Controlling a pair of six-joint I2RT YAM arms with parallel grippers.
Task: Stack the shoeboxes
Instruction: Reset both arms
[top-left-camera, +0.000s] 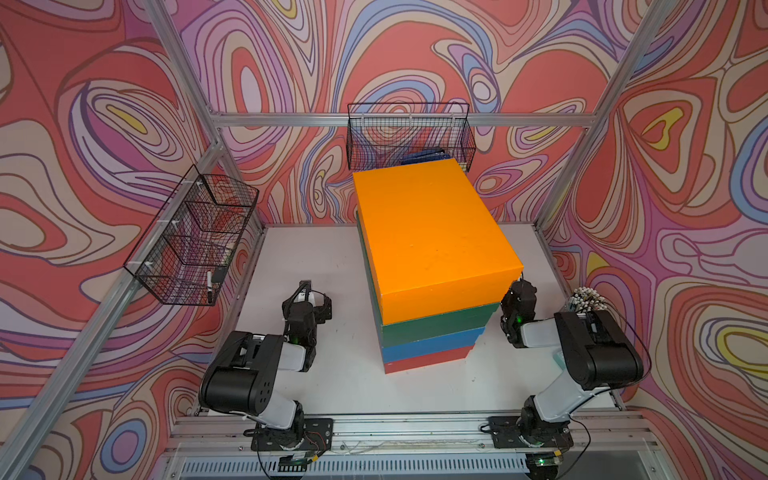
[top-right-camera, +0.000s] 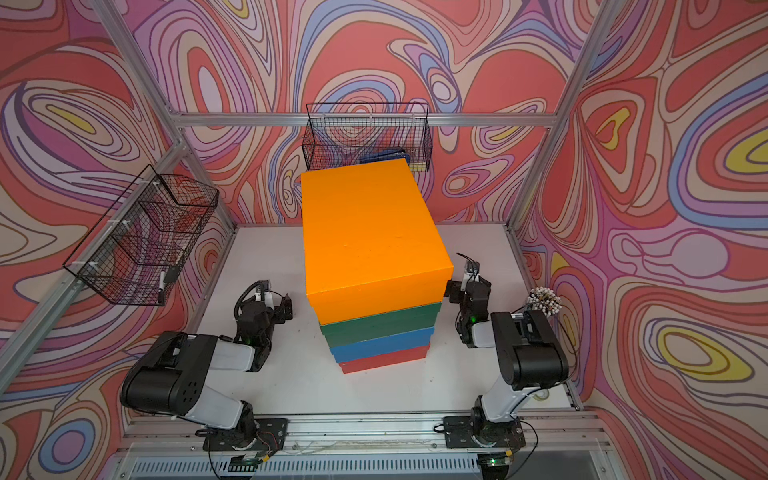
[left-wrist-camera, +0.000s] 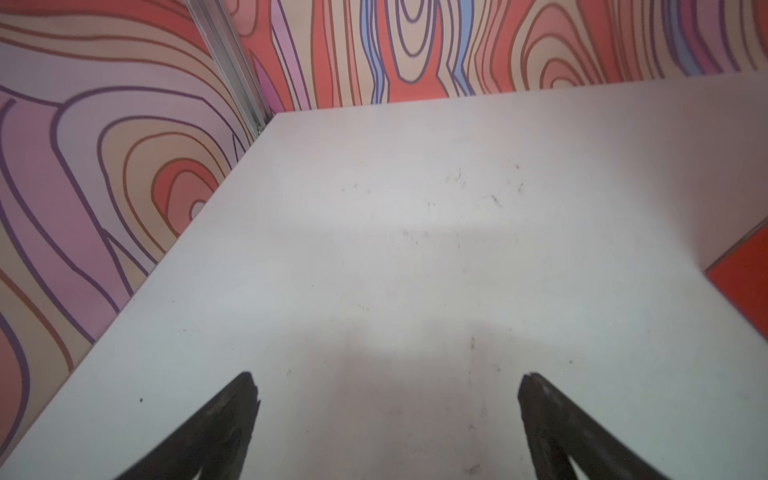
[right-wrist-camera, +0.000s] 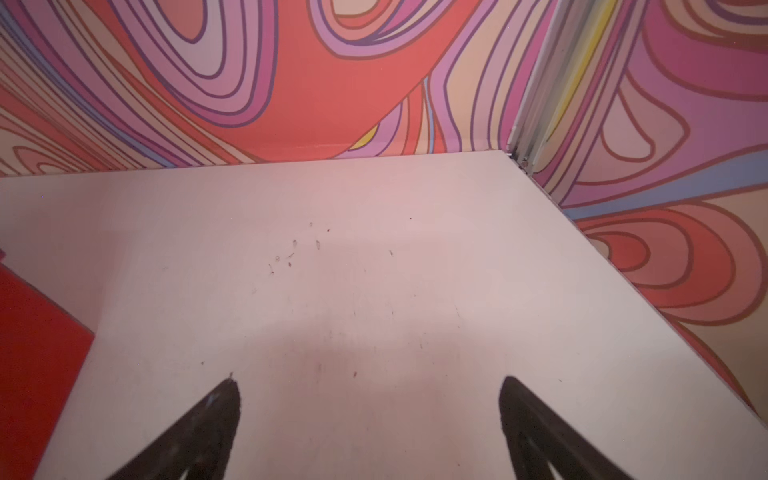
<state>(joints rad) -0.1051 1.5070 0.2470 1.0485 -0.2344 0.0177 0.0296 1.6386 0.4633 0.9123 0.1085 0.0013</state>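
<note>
Shoeboxes (top-right-camera: 370, 237) stacked in one tower near the middle of the white table (top-left-camera: 332, 374): orange shoebox (top-left-camera: 432, 232) on top, then dark green shoebox (top-left-camera: 440, 324), blue shoebox (top-left-camera: 432, 345), red shoebox (top-left-camera: 428, 361) at the bottom, edges slightly offset. Left gripper (left-wrist-camera: 386, 382) spread wide, holding nothing, low over bare table near the tower's left flank. Right gripper (right-wrist-camera: 370, 384) equally wide and empty, just beside the right flank.

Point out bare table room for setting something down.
Widest: the table from the left wall to the shoebox stack, ahead of the open left gripper. Also between the stack and the front rail. Tight: the strip holding the right gripper.
</note>
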